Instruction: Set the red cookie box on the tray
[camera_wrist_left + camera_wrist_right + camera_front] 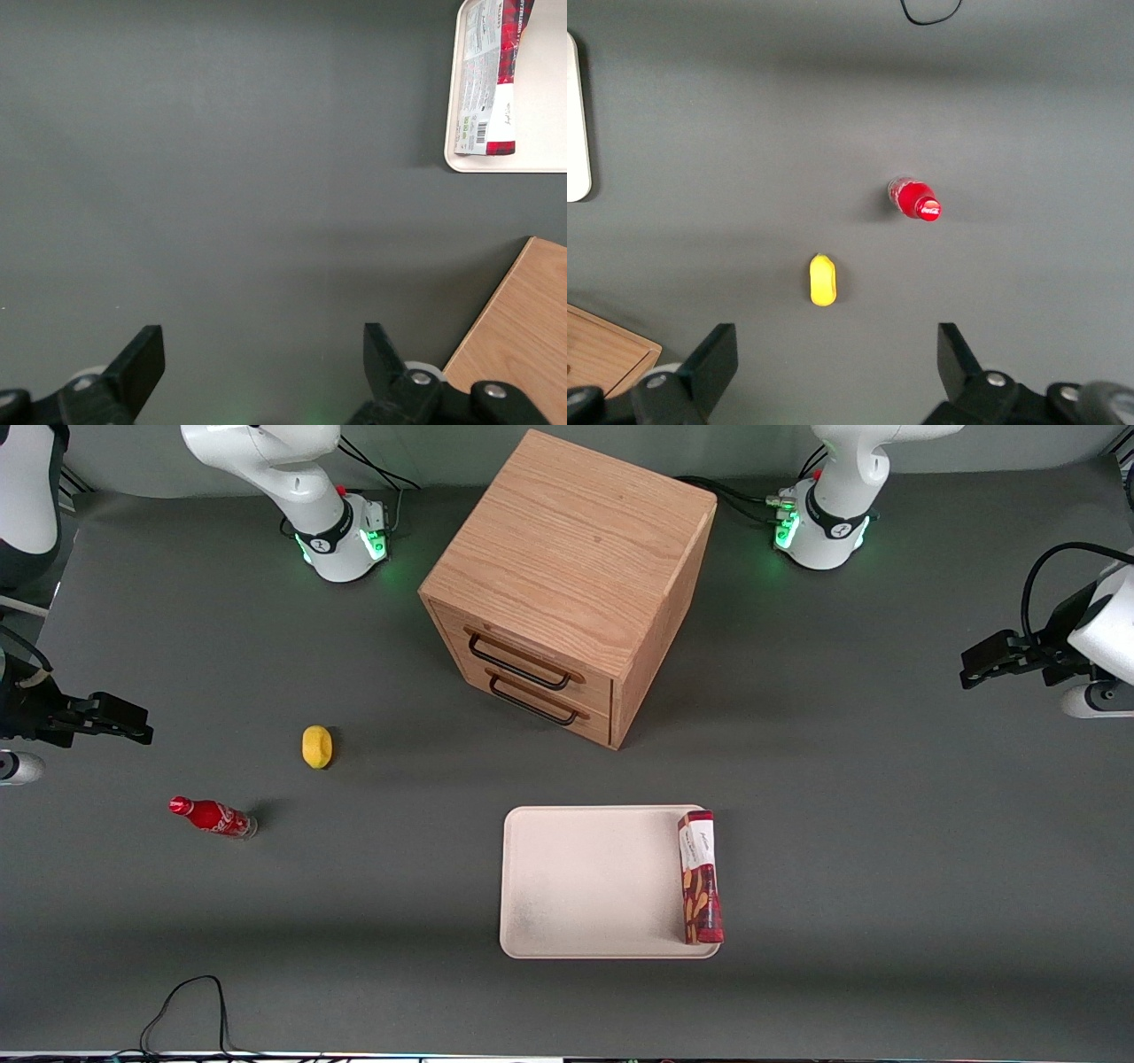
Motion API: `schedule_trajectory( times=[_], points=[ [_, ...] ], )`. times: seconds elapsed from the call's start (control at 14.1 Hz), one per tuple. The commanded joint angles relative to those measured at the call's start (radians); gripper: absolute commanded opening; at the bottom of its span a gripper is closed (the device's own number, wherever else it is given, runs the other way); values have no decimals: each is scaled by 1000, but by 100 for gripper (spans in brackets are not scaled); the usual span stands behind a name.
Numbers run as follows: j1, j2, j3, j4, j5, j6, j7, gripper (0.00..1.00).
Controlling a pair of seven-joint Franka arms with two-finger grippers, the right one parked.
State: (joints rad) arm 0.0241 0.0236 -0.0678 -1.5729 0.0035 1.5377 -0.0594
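We are holding our black two-finger left gripper [257,372] spread wide and empty above bare grey table, well apart from the work. The flat dark red cookie box [700,877] is lying inside the large cream-white tray [585,881], hugging its rim toward the working arm's end, so the placement looks done to us.

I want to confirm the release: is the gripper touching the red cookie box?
Apart. In the front view the gripper hangs open over bare table toward the working arm's end, while the red cookie box lies on the tray.

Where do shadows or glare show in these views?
Front view: the drawer cabinet casts soft shadow on the table; the tray looks evenly lit, the red cookie box readable. Left wrist view: open gripper over matte table, no glare.
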Motion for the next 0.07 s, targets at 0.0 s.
schedule_trajectory(
  times=[0.0],
  points=[
    [-6, -4, 5, 11, -2, -24, 20, 100]
  ],
)
